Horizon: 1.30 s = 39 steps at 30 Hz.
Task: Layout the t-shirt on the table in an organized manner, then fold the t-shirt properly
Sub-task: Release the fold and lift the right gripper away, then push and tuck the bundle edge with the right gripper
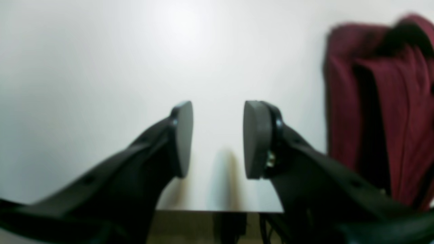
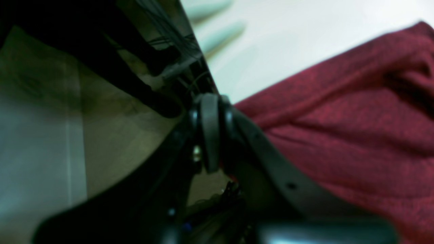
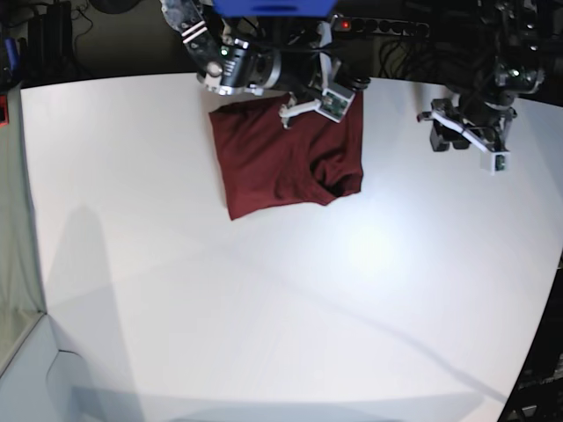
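Note:
The maroon t-shirt lies folded into a rough rectangle at the far middle of the white table. My right gripper is at the shirt's far right corner by the table's back edge. In the right wrist view its pads are pressed together at the shirt's edge, nothing between them. My left gripper is to the right of the shirt, apart from it. In the left wrist view it is open and empty over bare table, with the shirt at the right.
The table's back edge is just below the left gripper's fingers, with cables and dark equipment behind it. Floor shows past the table's left edge.

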Each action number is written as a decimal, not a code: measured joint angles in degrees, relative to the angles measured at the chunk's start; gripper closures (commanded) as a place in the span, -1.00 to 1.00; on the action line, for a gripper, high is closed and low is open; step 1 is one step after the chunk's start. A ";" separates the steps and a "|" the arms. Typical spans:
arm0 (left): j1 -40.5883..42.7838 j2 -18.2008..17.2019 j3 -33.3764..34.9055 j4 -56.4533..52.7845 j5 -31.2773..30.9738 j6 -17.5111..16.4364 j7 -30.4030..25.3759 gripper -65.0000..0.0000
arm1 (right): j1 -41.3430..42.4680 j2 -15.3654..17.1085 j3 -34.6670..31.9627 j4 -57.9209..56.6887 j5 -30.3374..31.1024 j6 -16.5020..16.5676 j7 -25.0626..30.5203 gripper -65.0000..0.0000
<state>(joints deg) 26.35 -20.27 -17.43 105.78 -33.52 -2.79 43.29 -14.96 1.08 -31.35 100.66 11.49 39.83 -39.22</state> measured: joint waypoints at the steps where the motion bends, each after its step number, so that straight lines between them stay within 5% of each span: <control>1: 0.07 0.04 -0.57 0.00 0.00 0.00 0.00 0.25 | -0.02 0.37 -0.07 0.61 0.09 0.00 -0.02 0.62; 6: 0.17 0.13 -2.67 0.00 -0.09 0.00 0.15 0.25 | -0.09 1.99 0.20 5.09 0.02 0.00 -0.13 0.27; 14: 0.46 0.09 -7.15 0.00 -0.13 0.00 0.04 0.25 | 4.61 2.08 6.67 8.79 -0.13 0.00 -0.63 0.25; 25: 1.70 0.37 -7.65 -0.04 -0.02 -0.02 0.24 0.25 | 26.56 0.04 8.31 -12.81 0.15 0.00 -5.92 0.10; 31: 1.55 0.28 -7.65 -0.04 -0.04 -0.02 0.17 0.25 | 29.40 0.02 8.09 -17.18 -0.04 0.00 -5.97 -0.22; 39: 1.40 0.28 -7.65 -0.04 -0.02 0.00 0.07 0.25 | 29.35 -1.07 7.15 -22.29 0.02 0.00 -3.50 -0.21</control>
<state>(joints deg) 27.75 -19.99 -25.08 105.73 -33.54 -2.79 43.35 14.39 0.01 -24.21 78.37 11.51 39.83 -42.72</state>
